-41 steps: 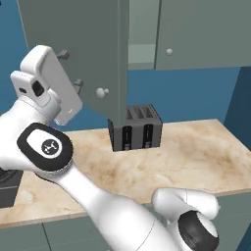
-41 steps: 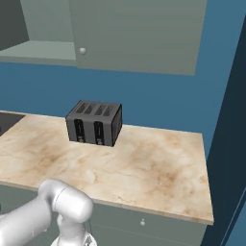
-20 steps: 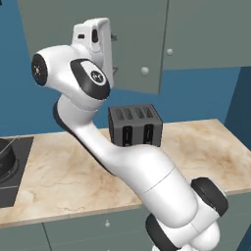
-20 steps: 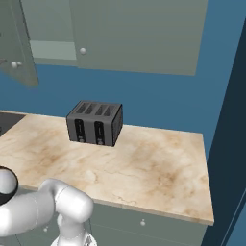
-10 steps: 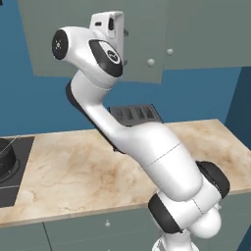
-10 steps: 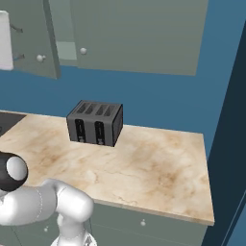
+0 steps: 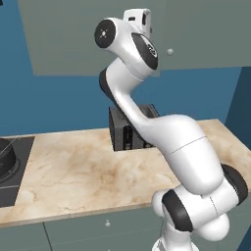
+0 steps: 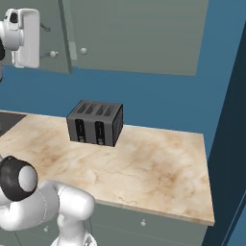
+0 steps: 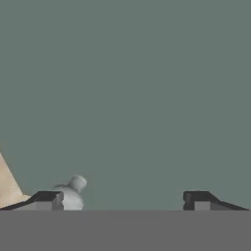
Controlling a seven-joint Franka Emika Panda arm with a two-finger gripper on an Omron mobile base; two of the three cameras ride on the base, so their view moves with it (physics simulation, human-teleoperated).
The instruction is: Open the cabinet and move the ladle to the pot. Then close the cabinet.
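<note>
The grey-green cabinet (image 7: 73, 39) hangs above the counter. In the right base view its left door (image 8: 33, 72) stands slightly ajar, its edge showing beside the right door (image 8: 134, 33). My gripper (image 8: 47, 41) is raised against the left door's front, open and holding nothing. In the hand view the gripper (image 9: 125, 200) faces the flat door (image 9: 127, 88), and the white knob (image 9: 73, 188) sits just by one fingertip (image 9: 49, 200). The pot (image 7: 5, 159) shows in part at the counter's far left. The ladle's handle sticks up out of the pot.
A dark slotted toaster (image 8: 96, 122) stands at the back of the marble counter (image 8: 144, 158), partly behind my arm in the left base view. Drawer fronts with small knobs (image 8: 142, 222) run below. A dark tall panel (image 8: 230, 144) borders the counter's right end.
The left cabinet door has swung from wide open to almost shut. My arm has risen and my open hand has followed the door across.
</note>
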